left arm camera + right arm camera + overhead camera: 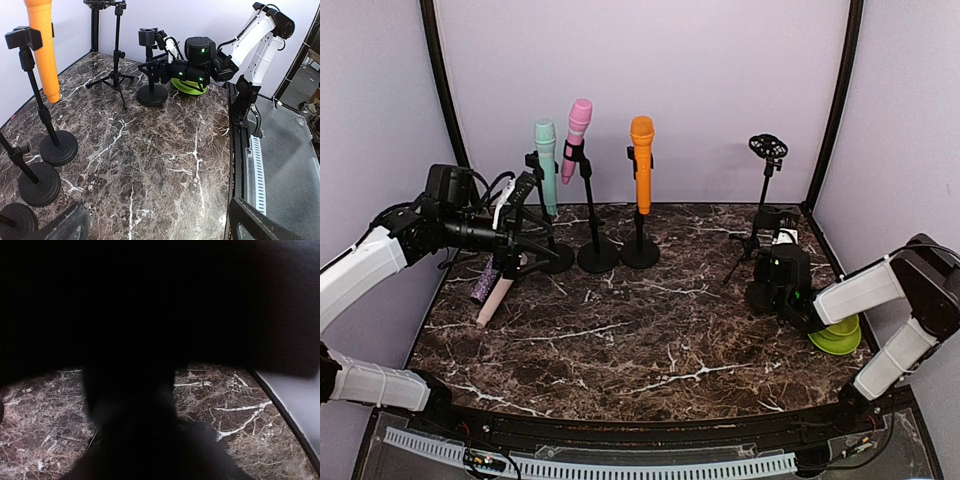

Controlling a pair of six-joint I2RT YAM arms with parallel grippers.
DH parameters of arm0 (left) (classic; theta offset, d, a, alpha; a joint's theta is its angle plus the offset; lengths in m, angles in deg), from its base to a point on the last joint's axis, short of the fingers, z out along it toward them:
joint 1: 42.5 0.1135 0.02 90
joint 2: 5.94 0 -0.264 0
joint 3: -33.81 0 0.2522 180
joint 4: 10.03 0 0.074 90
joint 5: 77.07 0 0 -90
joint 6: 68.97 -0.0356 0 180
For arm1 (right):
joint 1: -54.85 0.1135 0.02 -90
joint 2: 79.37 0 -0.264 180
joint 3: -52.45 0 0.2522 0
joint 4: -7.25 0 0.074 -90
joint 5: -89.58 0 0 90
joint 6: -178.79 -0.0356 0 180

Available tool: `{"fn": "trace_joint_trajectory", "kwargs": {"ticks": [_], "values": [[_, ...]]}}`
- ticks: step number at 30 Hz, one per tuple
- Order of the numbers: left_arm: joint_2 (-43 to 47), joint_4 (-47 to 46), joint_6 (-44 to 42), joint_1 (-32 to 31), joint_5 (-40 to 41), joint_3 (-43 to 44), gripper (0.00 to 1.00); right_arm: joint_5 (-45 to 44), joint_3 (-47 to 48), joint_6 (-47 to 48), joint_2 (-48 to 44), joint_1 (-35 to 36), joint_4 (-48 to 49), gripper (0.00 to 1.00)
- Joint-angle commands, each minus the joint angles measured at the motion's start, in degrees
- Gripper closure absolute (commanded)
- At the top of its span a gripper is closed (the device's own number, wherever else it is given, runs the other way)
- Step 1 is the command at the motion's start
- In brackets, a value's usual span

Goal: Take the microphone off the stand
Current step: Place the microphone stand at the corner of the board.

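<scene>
Three microphones stand upright in black stands at the back left: a teal one (545, 160), a pink one (578, 130) and an orange one (642, 160) (42, 45). My left gripper (530, 232) (160, 227) hovers open beside the teal microphone's stand, nothing between its fingers. At the right, my right gripper (782, 250) (159, 55) is at a black round-base stand (760, 295) (151, 94) whose clip (147, 36) holds nothing. Its jaws stand apart on either side of the pole. The right wrist view is almost wholly dark, blocked by something close.
A pale pink microphone and a glittery purple one lie on the marble table (640, 340) at the left. A black tripod stand (765, 195) (116, 75) with a bare round mount is at the back right. A lime-green dish (837, 335) (189, 86) sits under the right arm.
</scene>
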Motion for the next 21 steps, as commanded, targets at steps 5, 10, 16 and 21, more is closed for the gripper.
{"fn": "trace_joint_trajectory", "kwargs": {"ticks": [5,10,16,21], "values": [[-2.64,10.87,-1.54,1.8,3.45,7.62,0.01,-1.11,-2.43,-7.8,-8.0,1.03,-6.47,0.0],[-8.06,20.92,-2.08,2.53,6.29,15.31,0.01,1.21,-1.4,-14.33,-20.34,3.67,-22.03,0.0],[-10.08,26.57,-2.59,4.95,6.35,19.97,0.01,10.97,-0.26,-21.75,-35.46,5.43,-38.98,0.0],[-9.29,26.82,-2.64,6.96,6.34,19.27,0.01,13.45,4.51,-24.27,-43.01,7.8,-52.63,0.0]]}}
